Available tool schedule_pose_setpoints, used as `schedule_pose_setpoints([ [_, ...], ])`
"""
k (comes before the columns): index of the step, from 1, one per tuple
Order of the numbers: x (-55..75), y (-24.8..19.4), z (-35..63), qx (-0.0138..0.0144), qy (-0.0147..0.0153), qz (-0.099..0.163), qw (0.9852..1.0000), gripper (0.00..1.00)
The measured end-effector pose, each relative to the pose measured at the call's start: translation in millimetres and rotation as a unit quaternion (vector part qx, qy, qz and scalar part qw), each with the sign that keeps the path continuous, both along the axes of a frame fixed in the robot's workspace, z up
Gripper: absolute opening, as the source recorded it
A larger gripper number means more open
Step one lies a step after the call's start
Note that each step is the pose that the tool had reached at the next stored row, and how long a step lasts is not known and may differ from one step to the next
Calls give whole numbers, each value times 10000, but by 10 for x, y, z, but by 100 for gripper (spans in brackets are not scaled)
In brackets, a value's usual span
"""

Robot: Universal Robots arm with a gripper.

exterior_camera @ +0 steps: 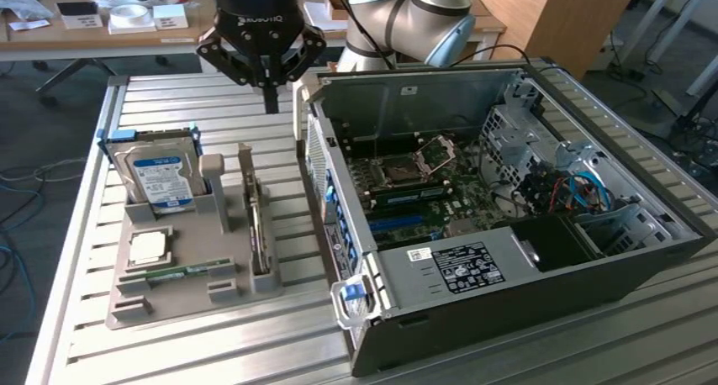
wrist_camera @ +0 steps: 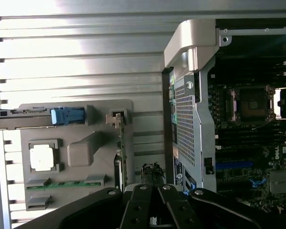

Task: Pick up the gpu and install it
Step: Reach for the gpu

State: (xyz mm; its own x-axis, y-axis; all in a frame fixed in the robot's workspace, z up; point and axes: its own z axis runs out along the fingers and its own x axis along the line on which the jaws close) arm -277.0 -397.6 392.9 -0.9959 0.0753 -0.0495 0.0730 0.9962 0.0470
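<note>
The gpu (exterior_camera: 259, 227) is a thin card standing on its long edge in a slot of the grey holder tray (exterior_camera: 230, 294), between the hard drive and the computer case. From the wrist I see the gpu (wrist_camera: 123, 160) edge-on, its metal bracket end nearest the tray's far side. My gripper (exterior_camera: 271, 102) hangs above the slatted table beyond the tray's far end, apart from the card. Its fingers point down, pressed together with nothing between them. In the wrist view the gripper (wrist_camera: 152, 174) shows its closed tips just beside the card's line.
The open computer case (exterior_camera: 628, 259) lies at the exterior view's right, motherboard exposed with a blue slot (exterior_camera: 399, 225). The tray also holds a blue-labelled hard drive (exterior_camera: 158, 176), a processor (exterior_camera: 150, 248) and a green memory stick (exterior_camera: 180, 273). A desk with boxes stands behind.
</note>
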Motion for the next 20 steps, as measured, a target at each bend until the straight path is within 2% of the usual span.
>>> schedule_pose_setpoints([
  [20,-122,0,0,0,-3,0,10000,11],
])
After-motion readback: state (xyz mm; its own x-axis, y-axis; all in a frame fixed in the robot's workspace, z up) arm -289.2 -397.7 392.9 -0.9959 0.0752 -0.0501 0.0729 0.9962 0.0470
